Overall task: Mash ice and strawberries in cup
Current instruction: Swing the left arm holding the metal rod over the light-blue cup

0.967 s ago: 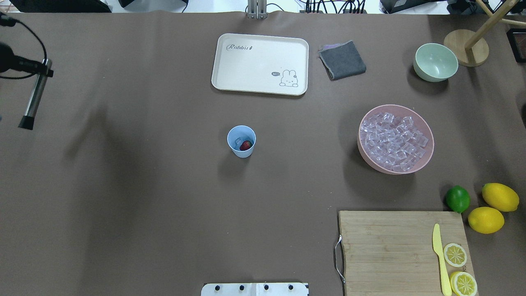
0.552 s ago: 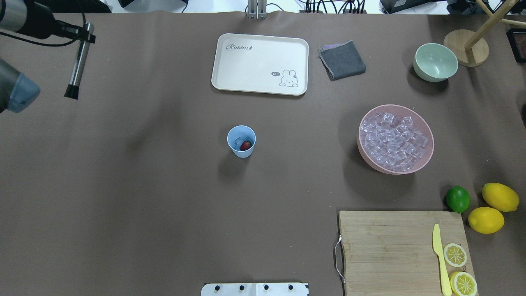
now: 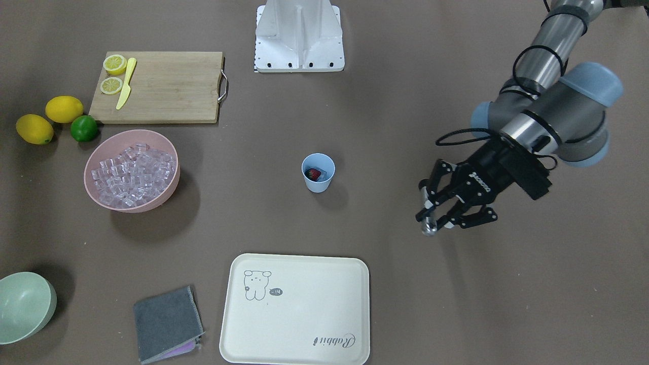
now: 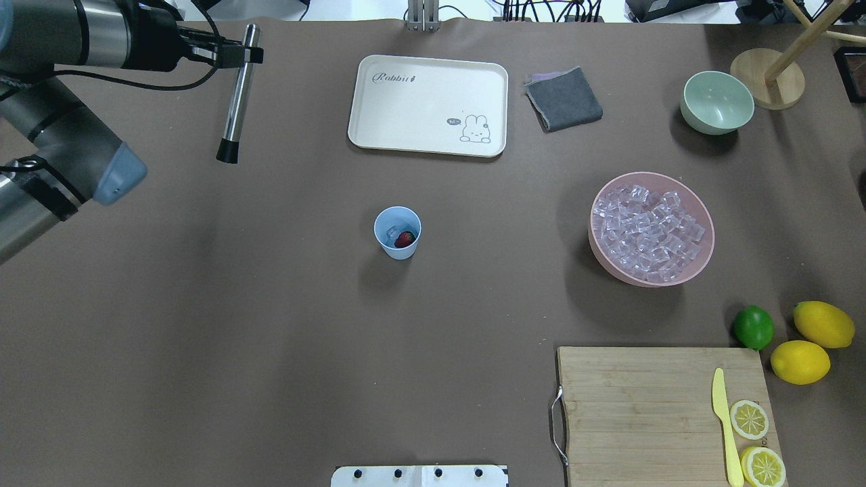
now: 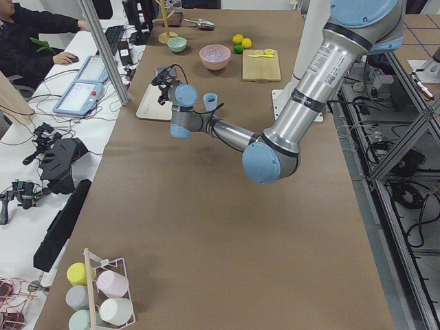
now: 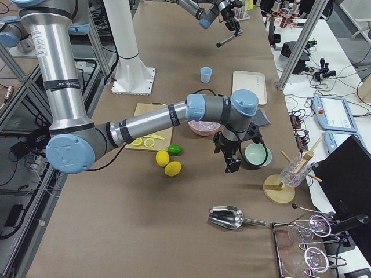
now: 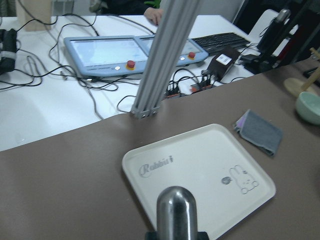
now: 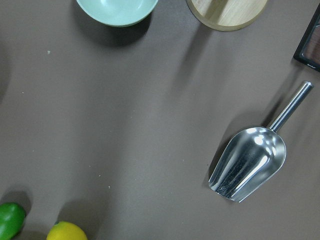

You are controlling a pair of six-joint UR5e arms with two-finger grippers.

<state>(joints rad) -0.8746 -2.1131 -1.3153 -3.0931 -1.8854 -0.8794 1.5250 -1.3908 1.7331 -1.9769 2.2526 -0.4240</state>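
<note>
One smooth steel rod (image 4: 235, 95) pinched in left pincer (image 4: 233, 53); tapered blue cup (image 4: 399, 253) w/ glassy ice (image 4: 392, 234) & strawberry (image 4: 405, 239).

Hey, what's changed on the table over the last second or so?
The left gripper, still shut on the metal muddler, swung in from the table's left edge, rightward and farther from the robot, so the muddler now hangs just short of the tray. Nothing was picked up or let go. The cup, with the strawberry and ice inside, has not moved, nor has the pink bowl.
</note>
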